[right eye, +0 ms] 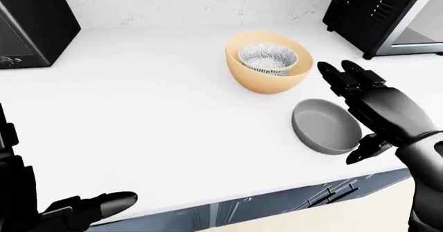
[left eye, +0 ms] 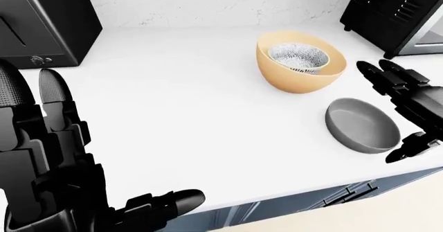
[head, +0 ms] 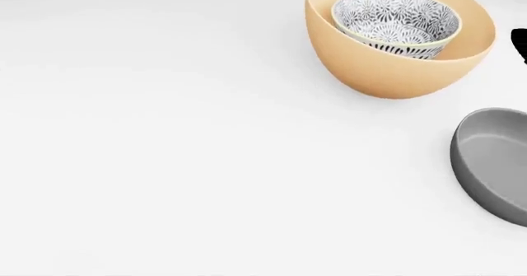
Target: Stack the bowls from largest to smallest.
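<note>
patterned bowl (head: 397,19) inside tan bowl (head: 387,66)

Bright, even, diffuse light w/ no clear source direction; white counter (left eye: 173,102) nearly blown out, esp. in head view. Shadows faint and soft under tan bowl (head: 395,60) and gray bowl (right eye: 325,125). Renders sharp, no blur or glare; black hands show little surface detail.

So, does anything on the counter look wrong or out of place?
Yes. The patterned bowl already sits inside the orange bowl, which leans to one side. The middle-sized grey bowl stands apart on the counter, beside the open right hand, so the size order looks wrong.
</note>
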